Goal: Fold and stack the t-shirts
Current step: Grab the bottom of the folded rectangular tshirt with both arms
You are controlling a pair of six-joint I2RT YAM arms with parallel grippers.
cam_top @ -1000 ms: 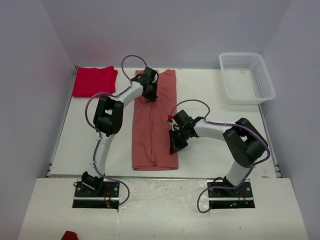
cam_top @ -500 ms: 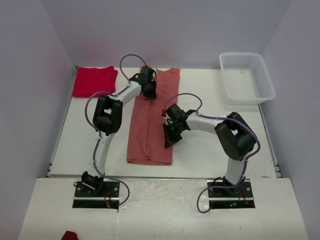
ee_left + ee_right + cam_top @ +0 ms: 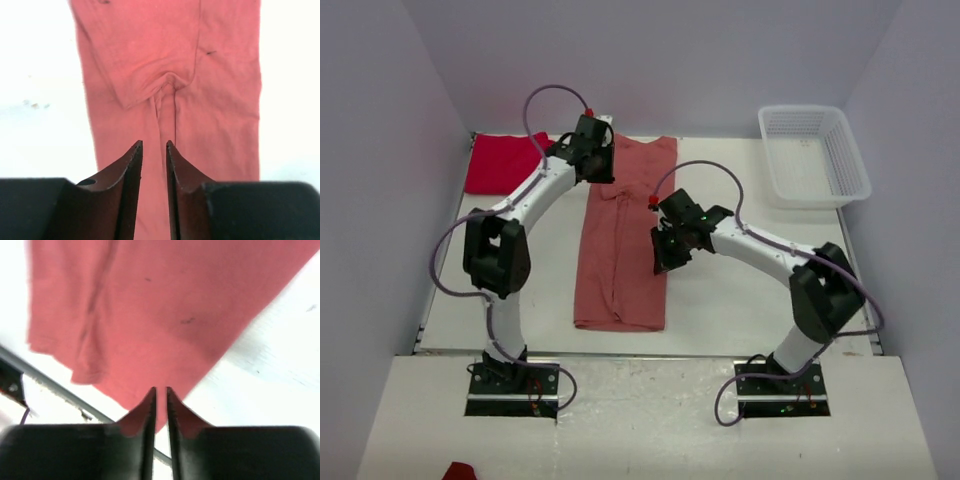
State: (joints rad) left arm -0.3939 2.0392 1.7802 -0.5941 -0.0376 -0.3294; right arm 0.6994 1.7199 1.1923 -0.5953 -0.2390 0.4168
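Note:
The salmon-pink t-shirt (image 3: 620, 250) lies flat on the white table as a long narrow strip, folded lengthwise, running from the back edge toward the front. The red t-shirt (image 3: 505, 165) lies folded at the back left corner. My left gripper (image 3: 597, 168) hovers over the strip's far left corner; in the left wrist view its jaws (image 3: 154, 144) stand a little apart above the pink cloth (image 3: 200, 100), holding nothing. My right gripper (image 3: 666, 262) hangs at the strip's right edge, its jaws (image 3: 161, 389) parted by a narrow gap over the pink cloth (image 3: 165, 315), also empty.
A white mesh basket (image 3: 815, 155) stands at the back right corner. The table's front edge (image 3: 650, 350) runs just below the pink strip's near end. Grey walls close in the left, back and right sides.
Both grippers dragged the pink strip's near end slightly left and its far end slightly right, then let go and rose off it. The left arm's elbow has swung out to the left.

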